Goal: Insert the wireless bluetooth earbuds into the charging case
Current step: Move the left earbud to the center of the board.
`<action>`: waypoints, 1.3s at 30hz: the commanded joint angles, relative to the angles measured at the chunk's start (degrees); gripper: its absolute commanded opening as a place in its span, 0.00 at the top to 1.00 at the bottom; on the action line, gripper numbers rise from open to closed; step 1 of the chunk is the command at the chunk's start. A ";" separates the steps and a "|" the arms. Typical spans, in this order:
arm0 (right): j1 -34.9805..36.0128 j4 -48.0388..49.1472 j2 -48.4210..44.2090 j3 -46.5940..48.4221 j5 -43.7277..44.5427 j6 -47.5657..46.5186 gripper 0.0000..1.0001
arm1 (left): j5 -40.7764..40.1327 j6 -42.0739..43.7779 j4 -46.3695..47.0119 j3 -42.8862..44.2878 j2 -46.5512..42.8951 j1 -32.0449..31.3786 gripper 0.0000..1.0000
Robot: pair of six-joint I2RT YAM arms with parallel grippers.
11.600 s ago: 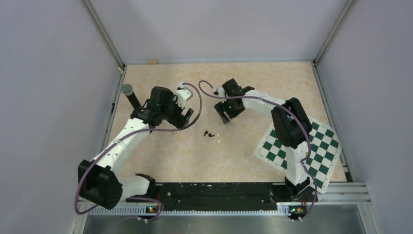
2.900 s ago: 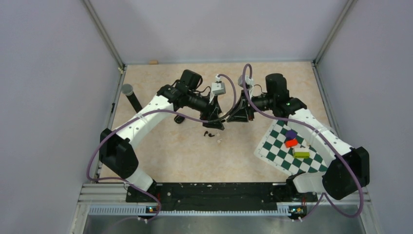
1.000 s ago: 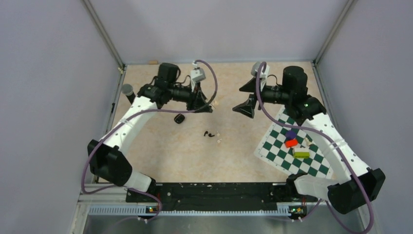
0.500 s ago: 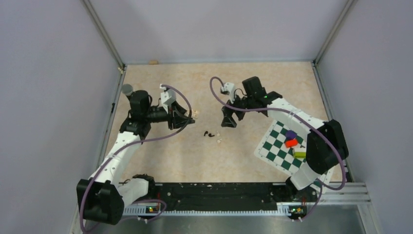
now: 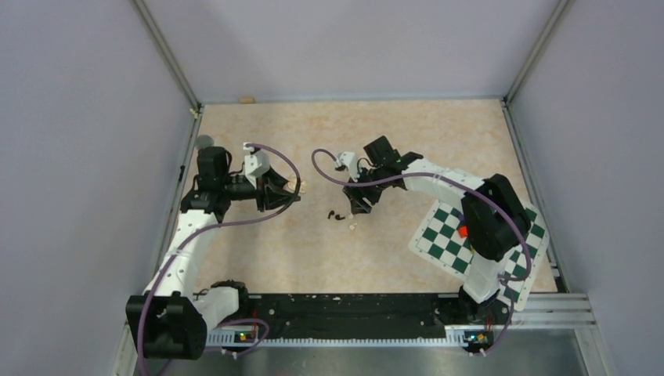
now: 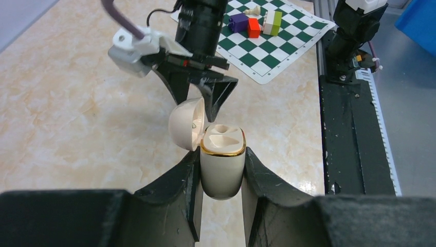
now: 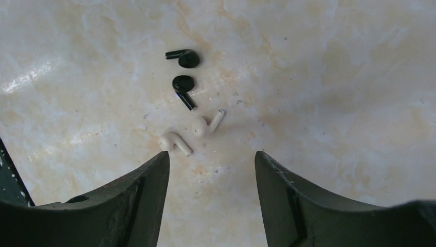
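Note:
My left gripper [image 6: 221,153] is shut on a cream charging case [image 6: 222,170] with a gold rim. The case stands upright with its lid [image 6: 187,123] swung open to the left and both wells bare. Two black earbuds [image 7: 183,57] [image 7: 182,87] lie on the marble table, with two white earbuds [image 7: 205,125] [image 7: 173,143] just below them. My right gripper [image 7: 212,159] hangs open over the table, nothing between its fingers, its left fingertip beside the nearer white bud. From above, the right gripper [image 5: 362,204] sits just right of the buds [image 5: 335,214], and the left gripper [image 5: 294,188] holds the case left of them.
A green-and-white chessboard [image 5: 446,235] lies at the right, under the right arm. It carries purple [image 6: 238,21], red [image 6: 253,28] and yellow-green [image 6: 272,21] blocks. A black rail [image 5: 344,305] runs along the near edge, and metal posts frame the walls.
My right gripper has swung down over the earbuds and its jaws have narrowed. My left arm has drawn back to the left, still holding the case.

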 commanded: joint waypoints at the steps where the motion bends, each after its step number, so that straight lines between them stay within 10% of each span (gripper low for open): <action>1: 0.44 -1.02 3.28 3.62 2.34 2.36 0.40 | 3.29 11.65 -12.08 4.61 1.39 0.68 1.00; 33: 5.46 8.12 7.38 1.36 26.34 7.77 0.33 | 8.49 21.10 -22.06 6.76 3.74 1.19 1.00; 39: 3.25 7.10 3.83 1.28 18.19 7.89 0.33 | 9.17 26.20 -26.96 8.06 4.86 1.19 1.00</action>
